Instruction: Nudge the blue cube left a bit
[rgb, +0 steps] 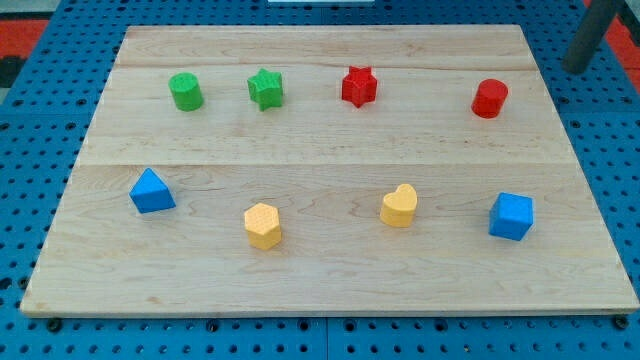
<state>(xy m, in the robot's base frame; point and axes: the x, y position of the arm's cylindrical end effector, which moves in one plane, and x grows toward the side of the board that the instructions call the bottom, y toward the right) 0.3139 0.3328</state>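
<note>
The blue cube (511, 216) sits on the wooden board (330, 280) at the view's right, in the lower row. My rod comes in at the view's top right corner, and my tip (577, 68) ends just off the board's right edge. The tip is low, far behind and a little right of the blue cube, not touching any block. The nearest block to it is the red cylinder (490, 98).
The upper row holds a green cylinder (186, 91), a green star (266, 89) and a red star (359, 86). The lower row holds a blue triangular block (151, 191), a yellow hexagon (263, 225) and a yellow heart (399, 206). Blue pegboard surrounds the board.
</note>
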